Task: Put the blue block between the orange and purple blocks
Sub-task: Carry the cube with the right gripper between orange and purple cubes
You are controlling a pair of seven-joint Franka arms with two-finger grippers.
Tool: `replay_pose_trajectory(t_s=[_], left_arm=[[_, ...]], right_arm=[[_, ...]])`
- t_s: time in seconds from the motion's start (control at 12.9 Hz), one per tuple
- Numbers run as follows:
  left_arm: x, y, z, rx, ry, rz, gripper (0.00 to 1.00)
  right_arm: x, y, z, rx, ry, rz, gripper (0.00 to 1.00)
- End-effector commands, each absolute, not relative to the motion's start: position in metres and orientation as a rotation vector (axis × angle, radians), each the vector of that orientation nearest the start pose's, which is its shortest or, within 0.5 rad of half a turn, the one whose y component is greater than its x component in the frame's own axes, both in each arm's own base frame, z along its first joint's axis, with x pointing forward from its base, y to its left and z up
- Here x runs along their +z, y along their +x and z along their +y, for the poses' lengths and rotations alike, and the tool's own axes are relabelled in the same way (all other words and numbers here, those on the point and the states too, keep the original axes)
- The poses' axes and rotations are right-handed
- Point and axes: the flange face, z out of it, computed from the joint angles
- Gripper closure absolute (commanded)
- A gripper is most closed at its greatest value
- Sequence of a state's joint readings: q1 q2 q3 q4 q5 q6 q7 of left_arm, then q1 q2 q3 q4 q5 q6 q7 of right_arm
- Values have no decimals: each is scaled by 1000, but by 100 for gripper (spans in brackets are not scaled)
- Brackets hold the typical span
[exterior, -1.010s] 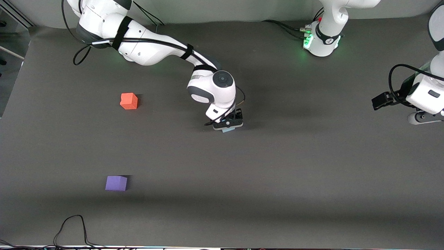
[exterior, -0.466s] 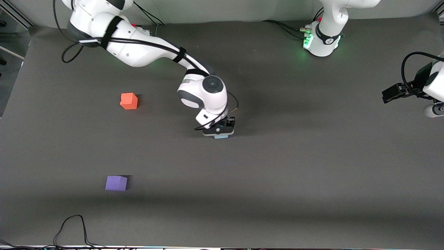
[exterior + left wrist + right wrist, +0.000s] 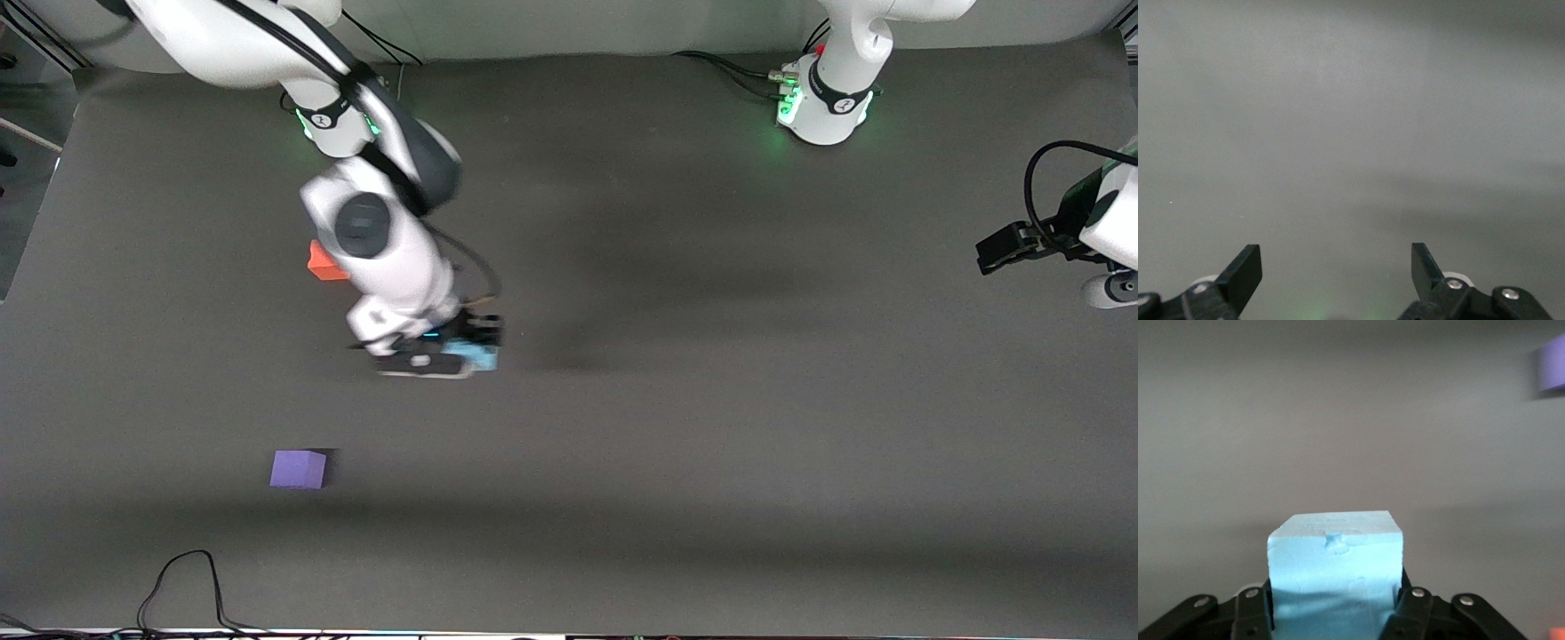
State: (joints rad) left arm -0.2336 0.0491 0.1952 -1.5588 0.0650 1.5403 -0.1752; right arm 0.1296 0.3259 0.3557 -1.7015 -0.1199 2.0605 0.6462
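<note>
My right gripper (image 3: 464, 348) is shut on the light blue block (image 3: 483, 357) and holds it above the table, over the stretch between the orange block and the purple block, toward the table's middle. In the right wrist view the blue block (image 3: 1335, 563) fills the space between the jaws. The orange block (image 3: 317, 264) is partly hidden by my right arm. The purple block (image 3: 298, 468) lies nearer the front camera and also shows in the right wrist view (image 3: 1552, 370). My left gripper (image 3: 1003, 248) waits open and empty at its end of the table; its view (image 3: 1336, 267) shows only bare mat.
A dark grey mat (image 3: 711, 427) covers the table. A black cable (image 3: 187, 578) loops at the edge nearest the front camera. The left arm's base (image 3: 827, 98) stands at the table's back edge.
My right arm has swung with the blue block from the table's middle toward the orange and purple blocks, and now covers part of the orange block. The left arm pulled back slightly.
</note>
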Motion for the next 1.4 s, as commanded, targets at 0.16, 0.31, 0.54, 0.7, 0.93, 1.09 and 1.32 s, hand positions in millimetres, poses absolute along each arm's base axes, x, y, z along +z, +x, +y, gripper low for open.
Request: replay_pose_trajectory(t_s=[0.16,0.31,0.54,0.7,0.93,1.09,1.32], left_arm=[[602,568,-19,72,-3051,-189,0],[601,568,-18,77,-3050,-194,0],[601,568,-19,72,-3049,-189,0],[603,569,-18,60,-3050,-191,0],[604,570,-20,50,-3049,-186,0],[604,570,-20,50,-3049,-186,0],[605,570,-21,51,-3051,-184,0]], right_arm=[[411,561,107,34,-3017,221,79],[354,549,48,53,-3031,30,78],[265,539,36,98,-3060,19,78],[228,540,33,114,-3087,-16,75],[215,539,29,139,-3124,-61,72],[208,540,25,126,-3148,-95,69],[199,543,19,87,-3159,-93,67]])
